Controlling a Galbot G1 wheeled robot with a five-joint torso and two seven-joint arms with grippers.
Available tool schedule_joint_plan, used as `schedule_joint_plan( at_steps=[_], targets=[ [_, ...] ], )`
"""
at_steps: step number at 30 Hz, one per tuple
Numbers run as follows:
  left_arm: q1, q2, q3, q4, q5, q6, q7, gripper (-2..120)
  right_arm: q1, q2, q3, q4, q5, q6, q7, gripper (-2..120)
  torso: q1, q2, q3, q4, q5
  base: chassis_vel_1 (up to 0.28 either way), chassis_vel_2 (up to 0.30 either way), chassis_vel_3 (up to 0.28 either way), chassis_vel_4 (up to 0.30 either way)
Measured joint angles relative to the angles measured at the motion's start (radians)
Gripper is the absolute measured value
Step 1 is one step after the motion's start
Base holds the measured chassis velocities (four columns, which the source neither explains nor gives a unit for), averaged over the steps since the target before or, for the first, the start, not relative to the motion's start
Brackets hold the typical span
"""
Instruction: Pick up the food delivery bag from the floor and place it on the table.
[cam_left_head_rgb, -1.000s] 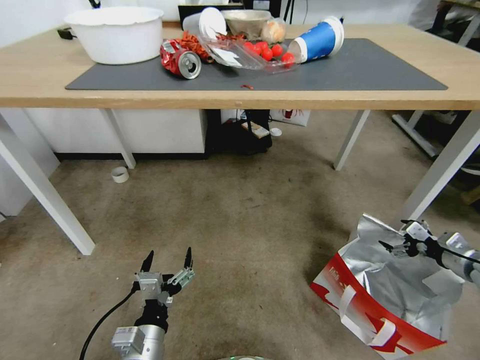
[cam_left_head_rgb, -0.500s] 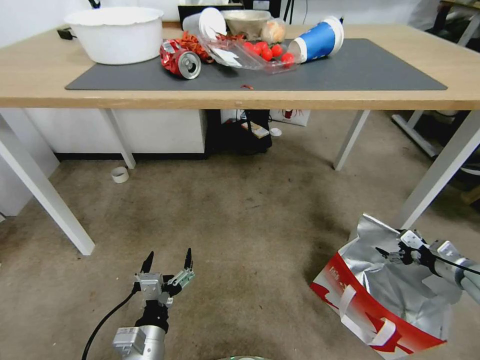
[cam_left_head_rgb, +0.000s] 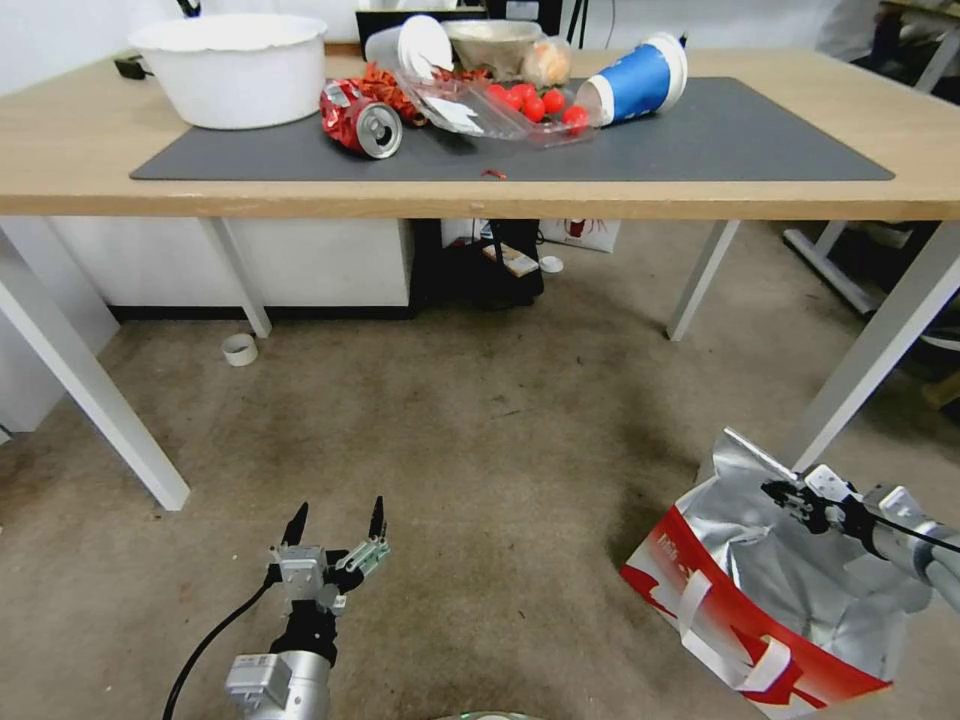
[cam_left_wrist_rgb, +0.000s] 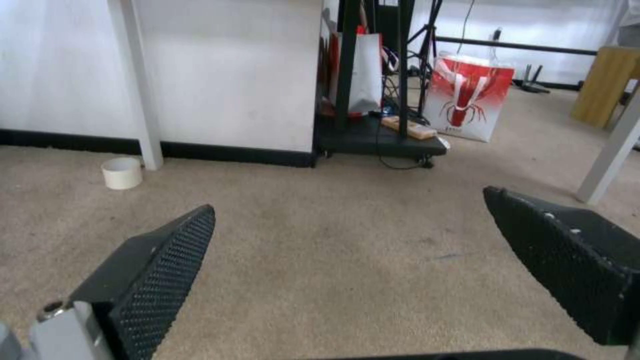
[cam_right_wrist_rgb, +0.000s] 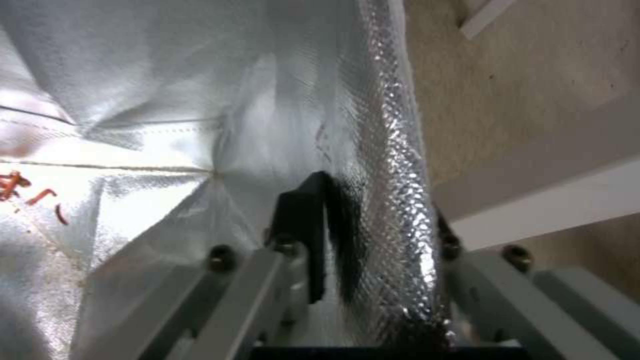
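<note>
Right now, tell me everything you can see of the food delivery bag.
The food delivery bag sits on the floor beside a white table leg, mouth open upward. It is boxy, with a red and white outer panel, white strap handles and crinkly silver foil lining. The right gripper is closing on its far rim, one of its fingers inside against the foil.

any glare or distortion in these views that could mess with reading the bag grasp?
Head view: wide-angle bowing curves the table edge; foil of the food delivery bag reflects brightly around the right gripper. Right wrist view: foil glare washes out the lining beside the dark fingers. Left wrist view: left gripper looks soft, no glare.
</note>
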Motion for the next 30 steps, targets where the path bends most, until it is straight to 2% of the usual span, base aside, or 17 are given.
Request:
schedule_joint_plan(
  at_steps=[5, 16, 21, 27, 30],
  targets=[
    [0.001, -0.001, 0.0, -0.003, 0.0, -0.001, -0.001, 100, -0.013, -0.003, 0.009, 0.014, 0.011, 0.0, 0.002, 0, 0.0, 0.0, 0.0, 0.0001, 0.0001, 0.0, 0.0, 0.0, 0.0],
    [0.002, -0.001, 0.002, -0.009, 0.006, -0.002, -0.006, 100, -0.107, -0.038, 0.087, 0.107, 0.094, 0.007, -0.008, 0, 0.0, 0.0, 0.0, 0.0001, 0.0, 0.0, 0.0, 0.0, 0.0],
    [0.002, 0.0, 0.002, -0.013, 0.007, -0.002, -0.006, 100, -0.17, -0.074, 0.125, 0.22, 0.186, 0.001, -0.005, 0, 0.0, 0.0, 0.0, 0.0, -0.0001, 0.0, 0.0, 0.0, 0.0],
    [0.0, -0.002, -0.006, -0.015, 0.03, -0.019, 0.011, 100, -0.195, -0.123, 0.131, 0.447, 0.358, -0.083, 0.044, 0, 0.0, 0.0, 0.0, 0.0003, 0.0, 0.0, 0.0, 0.0, 0.0],
    [-0.004, -0.003, -0.006, -0.016, 0.029, -0.021, 0.011, 100, -0.201, -0.139, 0.126, 0.513, 0.403, -0.105, 0.055, 0, 0.0, 0.0, 0.0, 0.0003, -0.0001, 0.0, 0.0, 0.0, 0.0]
  ],
)
